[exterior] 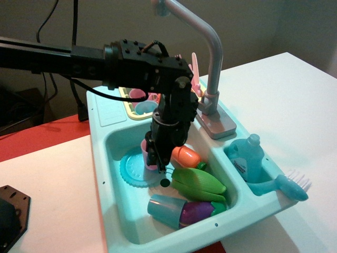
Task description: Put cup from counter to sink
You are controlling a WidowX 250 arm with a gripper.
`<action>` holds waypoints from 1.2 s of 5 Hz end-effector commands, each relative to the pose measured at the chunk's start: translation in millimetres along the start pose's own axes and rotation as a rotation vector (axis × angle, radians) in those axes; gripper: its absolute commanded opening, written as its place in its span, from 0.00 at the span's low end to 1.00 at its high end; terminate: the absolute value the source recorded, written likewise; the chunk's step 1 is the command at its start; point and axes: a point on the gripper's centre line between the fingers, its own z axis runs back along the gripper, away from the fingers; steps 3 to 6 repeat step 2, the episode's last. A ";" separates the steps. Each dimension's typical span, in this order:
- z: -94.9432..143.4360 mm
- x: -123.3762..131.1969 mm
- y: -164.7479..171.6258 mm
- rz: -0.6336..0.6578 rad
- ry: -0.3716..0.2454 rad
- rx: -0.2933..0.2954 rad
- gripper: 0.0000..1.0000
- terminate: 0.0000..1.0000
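The cup (147,152), a small pale pink tumbler, is down inside the sink (117,143), upright over a round teal plate (132,171). My black gripper (156,161) reaches down into the basin and has opened a little at the cup, its fingers hiding the cup's right side. The ribbed counter ledge (109,108) at the unit's back left corner has nothing on it.
The basin also holds an orange toy vegetable (186,156), a green corn (198,183), a purple eggplant (199,211) and a blue tumbler (164,208). The grey faucet (213,63) rises behind. A yellow dish rack (129,109) holds a pink mug (138,95). A blue bottle (247,158) and brush (287,187) are in the side compartment.
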 end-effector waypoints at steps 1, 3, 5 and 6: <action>66.7 -28.4 13.2 0.057 -0.128 0.008 1.00 0.00; 94.2 -45.2 21.3 0.081 -0.153 -0.009 1.00 1.00; 94.2 -45.2 21.3 0.081 -0.153 -0.009 1.00 1.00; 94.2 -45.2 21.3 0.081 -0.153 -0.009 1.00 1.00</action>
